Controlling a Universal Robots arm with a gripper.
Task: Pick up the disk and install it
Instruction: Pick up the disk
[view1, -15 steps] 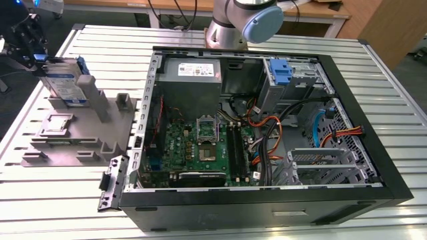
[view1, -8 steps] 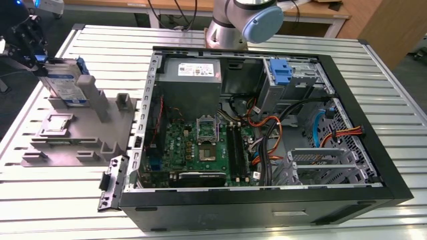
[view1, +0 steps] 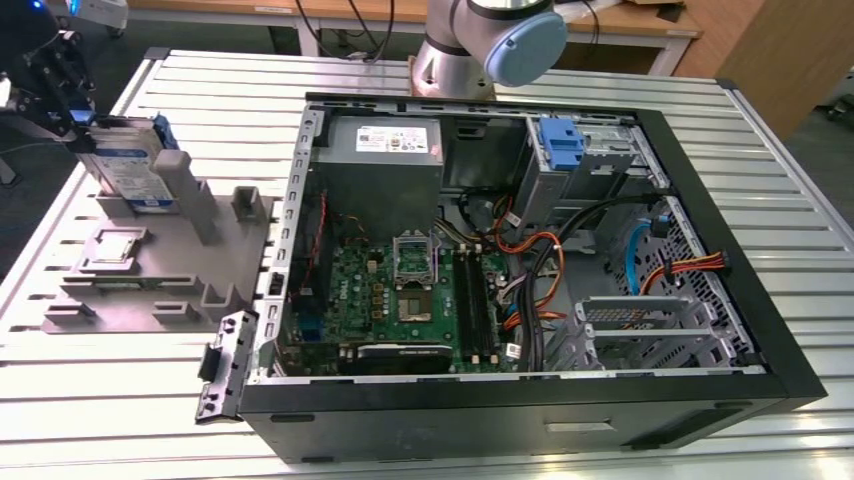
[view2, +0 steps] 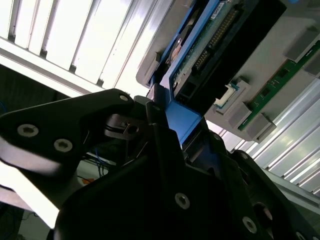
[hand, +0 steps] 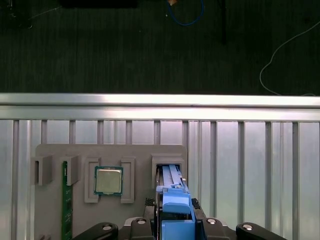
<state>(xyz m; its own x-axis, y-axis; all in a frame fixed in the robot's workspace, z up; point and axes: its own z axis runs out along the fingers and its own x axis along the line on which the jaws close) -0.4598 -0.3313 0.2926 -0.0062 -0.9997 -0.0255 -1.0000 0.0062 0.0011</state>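
The disk (view1: 130, 168), silver-grey with a white-and-blue label and a blue carrier frame, stands on edge in a slot of the grey fixture (view1: 160, 270) at the exterior view's left. My gripper (view1: 80, 115) is at the disk's upper far end. In both wrist views the blue frame (hand: 176, 207) (view2: 184, 121) sits tight between the dark fingers (view2: 160, 130), so the gripper (hand: 176, 222) is shut on the disk. The disk's lower part is still inside the slot (hand: 169, 167).
An open computer case (view1: 747, 300) lies to the exterior view's right, with a power-supply box (view1: 387, 150), motherboard (view1: 400, 290), cables and a blue bracket (view1: 563, 145) in its drive bay. The fixture also holds a processor (hand: 108, 180) and a memory stick (hand: 65, 200). The arm's base (view1: 487, 40) stands behind the case.
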